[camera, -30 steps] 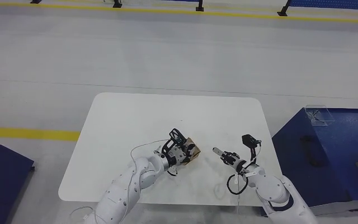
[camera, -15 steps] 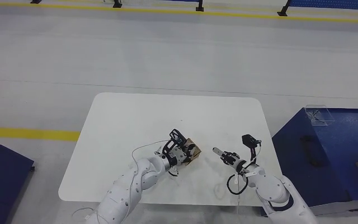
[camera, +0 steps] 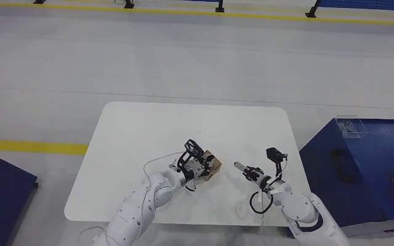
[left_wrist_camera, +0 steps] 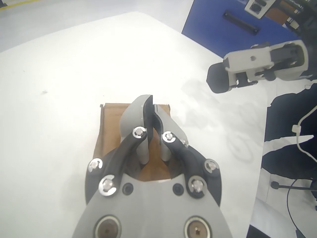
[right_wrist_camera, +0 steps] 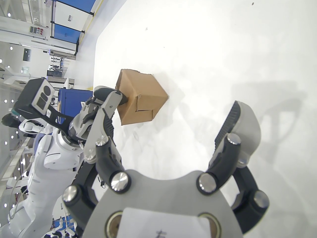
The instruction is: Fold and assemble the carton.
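Left tool shut empty and pressed against a small brown carton; right tool spread open nearby.

The left tool is pressed shut against the carton, and the open inside is seen beneath it in the left wrist view. Over the last second, tool and carton together are shifted slightly toward the far side of the white counter. The right tool is kept in place, near the carton but not touching it. The carton is found near the counter's front middle, already box-shaped. The shift is judged to be a repositioning toward the waiting open tool, so the top is probably still to be closed.
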You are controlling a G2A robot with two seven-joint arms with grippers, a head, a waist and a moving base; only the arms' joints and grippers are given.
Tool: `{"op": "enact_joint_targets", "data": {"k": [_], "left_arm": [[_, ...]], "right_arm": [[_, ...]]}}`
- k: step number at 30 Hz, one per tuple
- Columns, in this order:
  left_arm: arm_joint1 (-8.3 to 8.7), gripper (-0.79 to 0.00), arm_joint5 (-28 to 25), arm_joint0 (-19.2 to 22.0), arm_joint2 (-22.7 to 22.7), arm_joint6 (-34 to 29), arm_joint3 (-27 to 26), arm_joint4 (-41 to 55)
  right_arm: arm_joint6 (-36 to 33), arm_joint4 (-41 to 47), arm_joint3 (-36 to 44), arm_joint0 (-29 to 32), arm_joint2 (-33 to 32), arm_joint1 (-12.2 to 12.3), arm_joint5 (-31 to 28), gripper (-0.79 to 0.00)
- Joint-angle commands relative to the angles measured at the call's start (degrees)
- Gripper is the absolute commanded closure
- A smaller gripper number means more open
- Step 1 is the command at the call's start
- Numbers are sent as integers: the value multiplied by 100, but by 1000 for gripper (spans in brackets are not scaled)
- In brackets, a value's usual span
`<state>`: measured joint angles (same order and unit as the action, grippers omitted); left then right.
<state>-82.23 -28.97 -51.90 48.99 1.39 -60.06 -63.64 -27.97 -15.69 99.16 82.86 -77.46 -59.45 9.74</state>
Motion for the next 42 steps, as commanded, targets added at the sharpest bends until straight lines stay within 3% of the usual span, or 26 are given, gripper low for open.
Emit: {"op": "enact_joint_targets", "data": {"k": [1, 7, 11, 17, 18, 19, 20, 21, 22, 28, 34, 37, 42], "left_arm": [[27, 0, -37, -72, 40, 123, -99, -104], [-10, 0, -4, -52, 7, -460, 172, 146], [-9, 0, -95, -112, 40, 240, -69, 19], [123, 0, -135, -568, 225, 1109, -750, -577], [134, -135, -127, -613, 236, 1121, -817, -632], [136, -674, -111, -636, 240, 1152, -873, -654], [133, -785, -132, -646, 224, 1145, -881, -644], [133, -785, -132, -646, 224, 1145, -881, -644], [135, -30, -127, -649, 229, 1151, -886, -653], [133, -412, -132, -646, 223, 1145, -881, -643], [133, -690, -132, -645, 224, 1145, -881, -643], [133, -760, -132, -645, 224, 1145, -881, -643], [133, -784, -132, -645, 224, 1145, -881, -643]], "right_arm": [[0, 0, 0, 0, 0, 0, 0, -785], [0, 0, 0, 0, 0, 0, 0, -785], [0, 0, 0, 0, 0, 0, 0, -785], [0, 0, 0, 0, 0, 0, 0, -785], [0, 0, 0, 0, 0, 0, 0, -785], [0, 0, 0, 0, 0, 0, 0, -785], [0, 0, 0, 0, 0, 0, 0, -785], [0, 0, 0, 0, 0, 0, 0, -785], [0, 0, 0, 0, 0, 0, 0, -785], [0, 0, 0, 0, 0, 0, 0, -785], [0, 0, 0, 0, 0, 0, 0, -785], [0, 0, 0, 0, 0, 0, 0, -784], [0, 0, 0, 0, 0, 0, 0, -785]]}}
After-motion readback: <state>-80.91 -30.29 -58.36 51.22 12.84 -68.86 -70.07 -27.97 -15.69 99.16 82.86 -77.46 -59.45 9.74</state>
